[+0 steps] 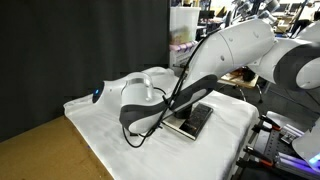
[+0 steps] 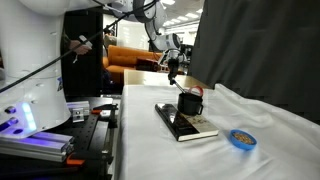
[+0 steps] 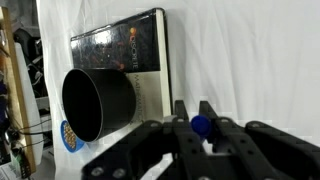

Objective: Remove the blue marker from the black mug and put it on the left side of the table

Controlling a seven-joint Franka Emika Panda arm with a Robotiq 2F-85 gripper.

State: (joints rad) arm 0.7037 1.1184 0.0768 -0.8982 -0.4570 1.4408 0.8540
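Observation:
In the wrist view my gripper (image 3: 193, 106) is shut on the blue marker (image 3: 201, 126), whose round blue end shows between the fingers. The black mug (image 3: 95, 105) lies to the left of the gripper, apart from it, its dark hollow facing the camera. In an exterior view the gripper (image 2: 172, 72) hangs above and a little to the left of the black mug (image 2: 190, 103); the marker shows there as a thin rod. The table (image 2: 270, 115) is draped in wrinkled white cloth.
The mug rests on a black and cream book, which also shows in the wrist view (image 3: 125, 52). A small round blue bowl (image 2: 241, 139) lies on the cloth nearby. The robot base and equipment (image 2: 40, 110) stand beside the table.

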